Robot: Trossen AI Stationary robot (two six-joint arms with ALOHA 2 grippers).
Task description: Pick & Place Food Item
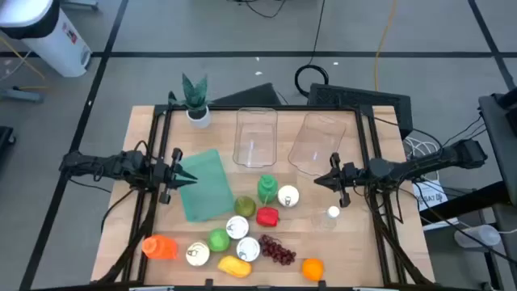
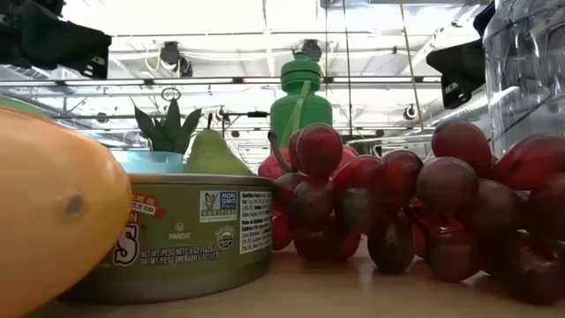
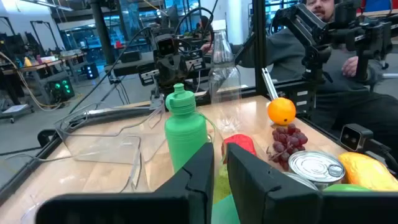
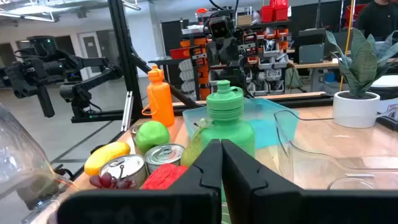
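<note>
The left gripper (image 1: 190,176) hangs over the left side of the table (image 1: 367,242), above the teal cloth (image 1: 206,185), its fingers slightly apart and holding nothing; the right gripper (image 1: 317,180) hangs over the right side, facing the left one across the middle, its fingers pressed together and empty; between them stands the green bottle (image 1: 267,187), upright, with a white can (image 1: 287,196) just beside it and a red pepper (image 1: 267,216) near its foot; a pear (image 1: 245,206) lies at the cloth's edge; nearer the front edge lie a green apple (image 1: 218,239), three more cans, the grapes (image 1: 277,250), a mango (image 1: 233,266), an orange (image 1: 312,268) and an orange bottle (image 1: 160,247) standing upright; two clear containers (image 1: 256,136) sit toward the back, one tilted, and a potted plant (image 1: 195,100) stands at the back left; a clear bottle (image 1: 331,216) rests just in front of the right gripper; a seated person (image 3: 323,56) shows beyond the table in the left wrist view.
</note>
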